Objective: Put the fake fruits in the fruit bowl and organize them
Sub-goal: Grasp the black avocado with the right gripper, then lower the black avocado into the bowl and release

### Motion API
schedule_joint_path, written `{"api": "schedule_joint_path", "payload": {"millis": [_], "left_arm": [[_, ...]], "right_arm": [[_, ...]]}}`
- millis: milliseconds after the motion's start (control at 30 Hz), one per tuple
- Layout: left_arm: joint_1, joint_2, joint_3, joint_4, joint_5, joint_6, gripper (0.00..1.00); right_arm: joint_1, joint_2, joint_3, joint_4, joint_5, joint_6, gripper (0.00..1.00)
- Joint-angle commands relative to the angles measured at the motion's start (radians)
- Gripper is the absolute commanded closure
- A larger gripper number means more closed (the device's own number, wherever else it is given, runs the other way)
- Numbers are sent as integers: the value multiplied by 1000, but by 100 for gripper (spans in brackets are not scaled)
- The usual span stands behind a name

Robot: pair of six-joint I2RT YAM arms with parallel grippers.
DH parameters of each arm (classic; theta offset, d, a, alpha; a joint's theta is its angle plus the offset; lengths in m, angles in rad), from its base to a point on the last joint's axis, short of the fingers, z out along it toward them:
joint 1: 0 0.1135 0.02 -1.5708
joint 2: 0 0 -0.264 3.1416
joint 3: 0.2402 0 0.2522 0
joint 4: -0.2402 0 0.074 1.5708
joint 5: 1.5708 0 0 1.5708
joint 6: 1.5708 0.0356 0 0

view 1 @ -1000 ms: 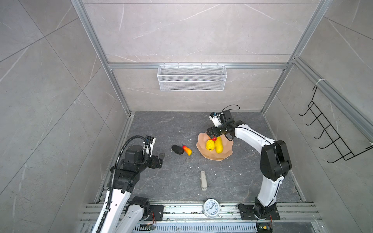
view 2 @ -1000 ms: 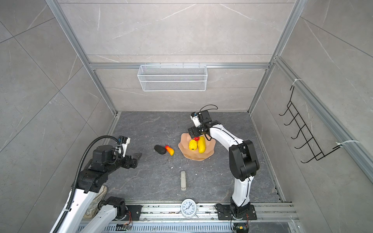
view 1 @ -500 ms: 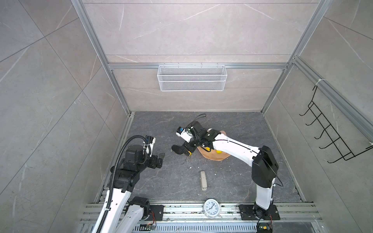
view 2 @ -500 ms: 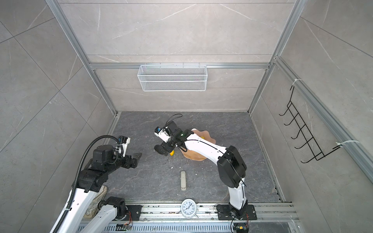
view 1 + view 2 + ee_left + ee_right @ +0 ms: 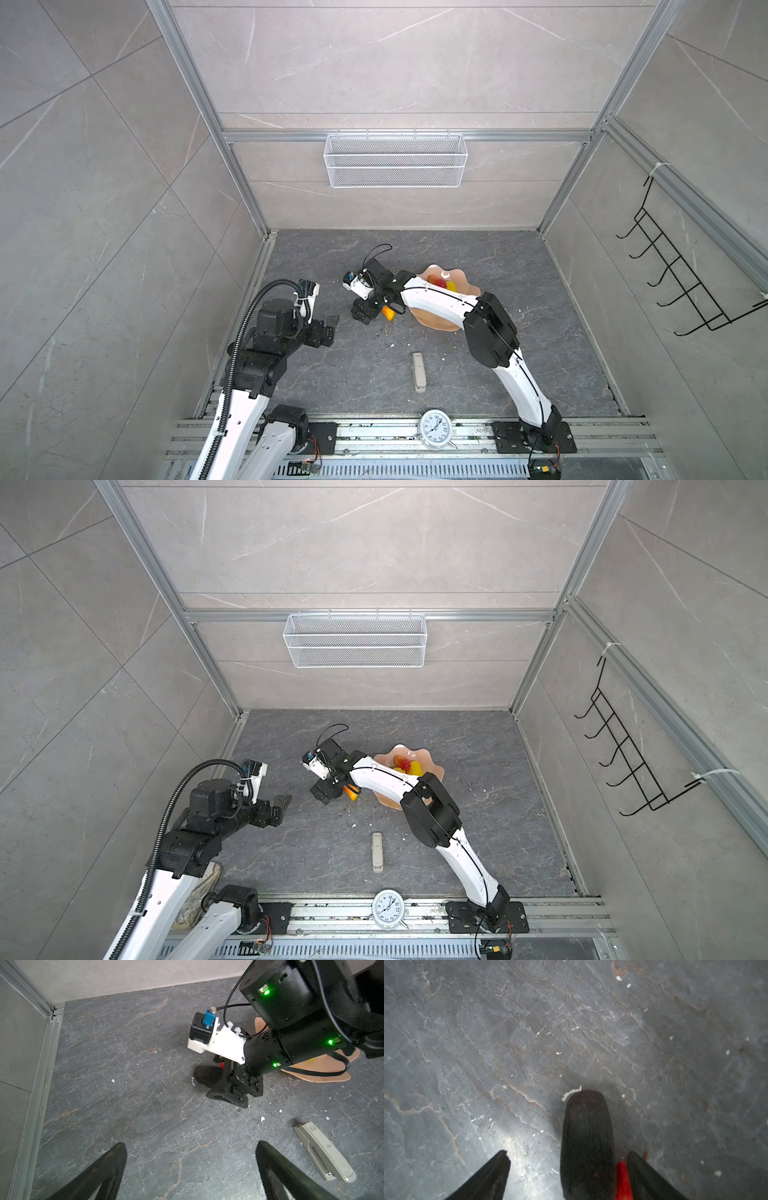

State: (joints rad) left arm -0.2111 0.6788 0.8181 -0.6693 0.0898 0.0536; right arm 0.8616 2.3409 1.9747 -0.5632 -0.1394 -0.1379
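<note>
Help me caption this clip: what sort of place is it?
Likely a robot test cell, not a real kitchen: tile-look walls in aluminium framing, left arm and right arm bolted to a base rail, wire basket hung on the back wall.

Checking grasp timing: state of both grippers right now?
Left gripper: open, empty.
Right gripper: open, straddling the black fruit, not yet clamped.

You see only part of the black fruit (image 5: pixel 586 1142) between the jaws: the frame's edge cuts off its near end. The red-orange fruit (image 5: pixel 623 1180) shows as a sliver beside one jaw. In both top views the right arm (image 5: pixel 432 297) covers much of the fruit bowl (image 5: pixel 436 322).
</note>
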Motion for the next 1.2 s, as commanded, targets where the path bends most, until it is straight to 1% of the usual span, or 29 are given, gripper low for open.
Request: {"api": "schedule_joint_path", "payload": {"millis": [0,33,133,233,333,467,600,733,867,1000,1067,1167], "left_arm": [[4,-10,9,5,21,14,0],[4,-10,8,5,21,14,0],[5,-11,8,4,23,14,0],[4,-12,7,5,23,14,0],[4,-13,7,5,22,14,0],[4,-12,7,4,22,14,0],[4,-12,8,4,21,14,0],[5,-11,8,4,21,14,0],[4,-12,7,4,19,14,0],[4,-14,7,4,20,13,0],[4,-15,7,4,21,14,0],[5,-16,8,4,24,13,0]], "right_arm": [[-1,37,42,-45,10,13,24],[-1,42,45,-47,15,12,26],[-2,60,56,-56,33,11,27],[-2,77,65,-64,39,12,32],[-2,76,61,-61,42,17,44],[-2,63,63,-68,60,22,58],[0,22,58,-81,62,22,65],[-1,-97,-5,-52,49,31,66],[-11,-243,-124,6,82,53,66],[-38,-379,-268,75,170,93,66],[-62,-427,-332,95,221,122,66],[-108,-492,-440,130,263,175,66]]}}
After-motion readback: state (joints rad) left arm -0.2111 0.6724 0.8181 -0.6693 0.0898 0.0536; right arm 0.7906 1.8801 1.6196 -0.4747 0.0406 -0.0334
